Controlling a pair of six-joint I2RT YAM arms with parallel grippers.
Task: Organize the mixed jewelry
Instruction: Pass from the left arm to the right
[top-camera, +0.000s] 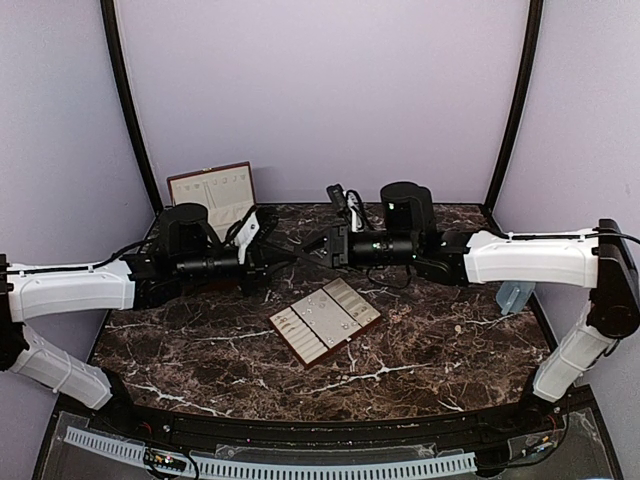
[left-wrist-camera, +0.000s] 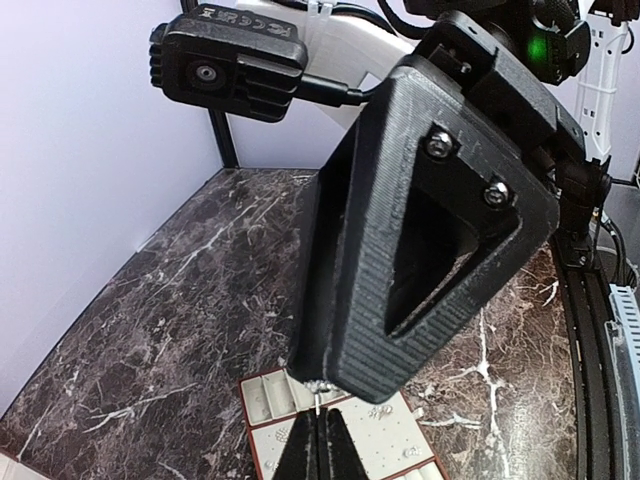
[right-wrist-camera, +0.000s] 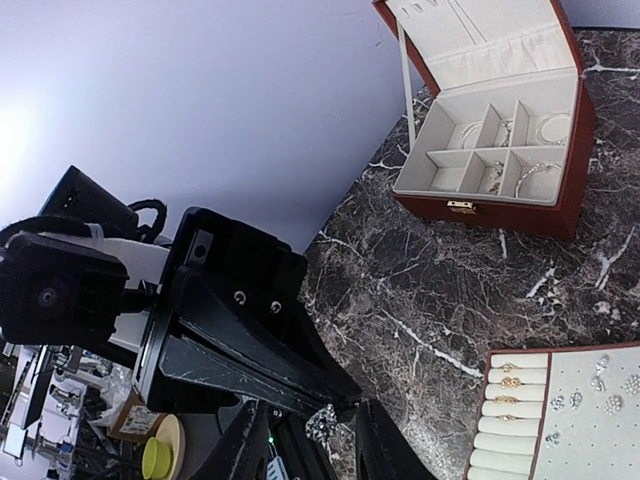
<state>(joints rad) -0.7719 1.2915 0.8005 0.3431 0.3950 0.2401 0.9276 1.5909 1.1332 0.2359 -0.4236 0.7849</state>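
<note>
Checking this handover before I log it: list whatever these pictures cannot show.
Small sparkly silvery jewelry piece, right wrist view: too small to name its type.
Cream slotted tray, right wrist view: cut off by the right and bottom edges.
Reddish-brown box with cream lining, top view: the black-and-white left arm hides its compartments.

The left arm (top-camera: 70, 285) and the right arm (top-camera: 530, 257) share one look — white shells over black joints and motors, with black cables (right-wrist-camera: 150, 212) looped alongside. The right gripper (right-wrist-camera: 315, 445) carries ribbed black triangular fingers (left-wrist-camera: 370, 220), one face showing two silver screws (left-wrist-camera: 440, 145), with a green light (left-wrist-camera: 540, 46) behind.
</note>
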